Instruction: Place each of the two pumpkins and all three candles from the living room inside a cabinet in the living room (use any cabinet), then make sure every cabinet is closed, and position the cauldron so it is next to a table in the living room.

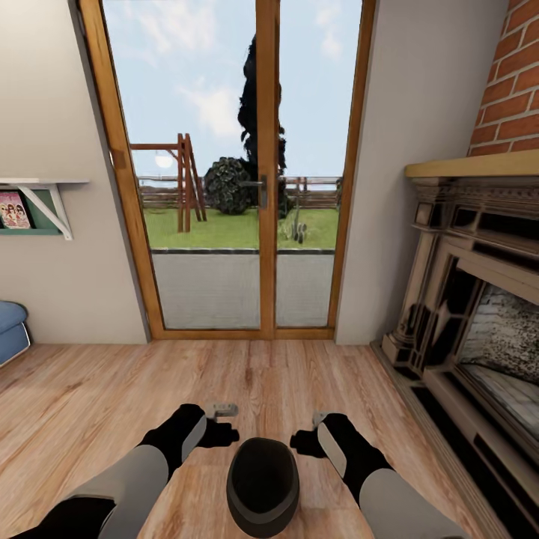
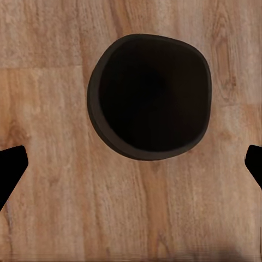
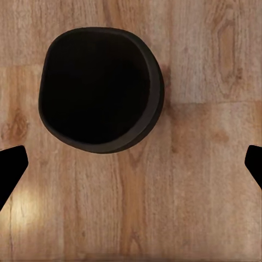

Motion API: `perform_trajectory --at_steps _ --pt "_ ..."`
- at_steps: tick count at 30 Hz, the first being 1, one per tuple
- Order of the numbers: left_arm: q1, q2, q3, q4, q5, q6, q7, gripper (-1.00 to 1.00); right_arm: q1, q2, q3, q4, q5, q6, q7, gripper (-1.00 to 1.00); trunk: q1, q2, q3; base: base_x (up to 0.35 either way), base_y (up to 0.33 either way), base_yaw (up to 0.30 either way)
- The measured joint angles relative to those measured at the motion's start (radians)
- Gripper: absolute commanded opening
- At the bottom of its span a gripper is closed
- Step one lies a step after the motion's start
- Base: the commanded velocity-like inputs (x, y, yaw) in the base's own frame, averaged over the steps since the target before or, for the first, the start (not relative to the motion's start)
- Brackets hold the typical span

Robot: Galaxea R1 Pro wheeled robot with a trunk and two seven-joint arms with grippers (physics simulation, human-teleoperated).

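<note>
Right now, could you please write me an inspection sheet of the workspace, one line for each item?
Surface: wooden plank floor, bare around the pot.
Job's things: black cauldron stands upright on the floor between the two arms, mouth up; inside too dark to judge.
Clutter: nothing seen.
Grippers: left gripper and right gripper hang above the floor on either side of the cauldron; jaws spread wide, holding nothing.
Cables: nothing seen.
Surroundings: glazed wooden door ahead, fireplace at right, wall shelf and blue seat at left.
</note>
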Motion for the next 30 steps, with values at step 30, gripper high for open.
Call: perform_trajectory --at_steps 30 --pt "-0.003 0.001 0.0 0.002 0.004 0.044 -0.011 1.0 0.003 0.0 0.008 0.019 -0.002 -0.072 0.035 1.0 0.061 -0.112 -0.05 0.0 0.0 0.0"
